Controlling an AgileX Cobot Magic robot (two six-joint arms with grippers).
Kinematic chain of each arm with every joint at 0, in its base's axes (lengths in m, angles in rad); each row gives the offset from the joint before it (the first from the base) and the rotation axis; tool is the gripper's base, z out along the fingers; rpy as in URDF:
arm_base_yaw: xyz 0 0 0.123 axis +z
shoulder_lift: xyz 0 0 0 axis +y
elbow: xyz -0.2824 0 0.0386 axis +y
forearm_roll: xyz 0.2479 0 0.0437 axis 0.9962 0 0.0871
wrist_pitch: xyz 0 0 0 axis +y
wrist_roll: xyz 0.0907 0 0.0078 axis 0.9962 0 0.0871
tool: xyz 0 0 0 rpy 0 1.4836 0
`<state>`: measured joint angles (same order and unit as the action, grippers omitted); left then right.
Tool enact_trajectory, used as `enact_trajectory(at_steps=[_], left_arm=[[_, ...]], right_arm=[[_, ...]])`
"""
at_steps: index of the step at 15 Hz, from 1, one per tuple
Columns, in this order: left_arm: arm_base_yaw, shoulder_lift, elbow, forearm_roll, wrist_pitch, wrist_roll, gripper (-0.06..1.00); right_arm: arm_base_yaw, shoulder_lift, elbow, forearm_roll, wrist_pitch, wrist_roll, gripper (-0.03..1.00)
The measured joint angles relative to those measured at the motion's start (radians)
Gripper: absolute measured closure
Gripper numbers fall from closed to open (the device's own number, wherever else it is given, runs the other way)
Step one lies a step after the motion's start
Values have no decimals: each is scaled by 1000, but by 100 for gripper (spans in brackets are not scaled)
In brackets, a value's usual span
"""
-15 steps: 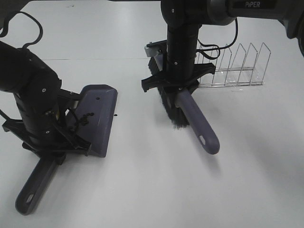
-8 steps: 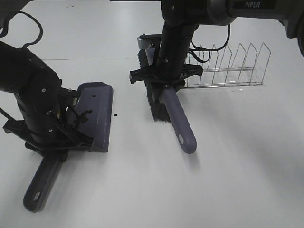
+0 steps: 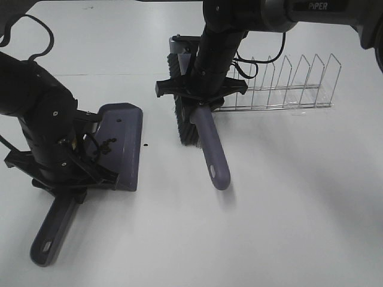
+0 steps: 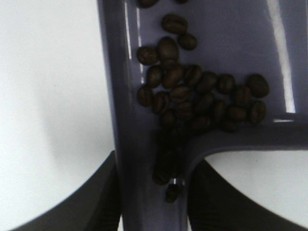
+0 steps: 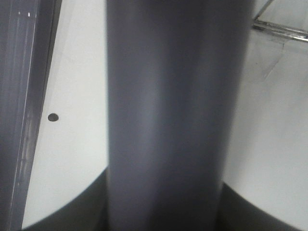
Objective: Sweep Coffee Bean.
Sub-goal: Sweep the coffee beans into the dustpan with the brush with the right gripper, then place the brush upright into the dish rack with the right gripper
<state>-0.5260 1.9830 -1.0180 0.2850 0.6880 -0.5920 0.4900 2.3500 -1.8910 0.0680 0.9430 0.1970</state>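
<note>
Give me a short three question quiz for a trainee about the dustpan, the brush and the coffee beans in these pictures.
1. True or false: most of the small dark brown coffee beans lie inside the purple-grey plastic dustpan.
2. What does the right gripper hold? A: the black-bristled brush with the purple-grey handle; B: the dustpan; C: nothing.
3. Fill in: one stray bean lies on the white table between the dustpan's lip and the ____.
Key: 1 true; 2 A; 3 brush.
</note>
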Motion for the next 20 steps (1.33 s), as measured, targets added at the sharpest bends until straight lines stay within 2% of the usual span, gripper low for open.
enact_trajectory(at_steps=[4,7,9,13,14,17,20], left_arm=[[0,0,0,0,0,13,60],[0,0,0,0,0,21,60],[0,0,0,0,0,27,60],[3,0,0,9,2,27,60],[3,0,0,10,3,27,60],[3,0,0,13,1,34,60],[3,0,0,13,1,34,60]], right_arm=[[19,70,0,85,7,-39,67],[55,93,0,139,-40,-66,67],[64,97,0,237,-75,-107,67],[69,99,0,501,-96,-291,67],[73,95,0,535,-95,-322,67],[76,57,-15,518,-83,-347,67],[76,22,-73,362,-1,-304,67]])
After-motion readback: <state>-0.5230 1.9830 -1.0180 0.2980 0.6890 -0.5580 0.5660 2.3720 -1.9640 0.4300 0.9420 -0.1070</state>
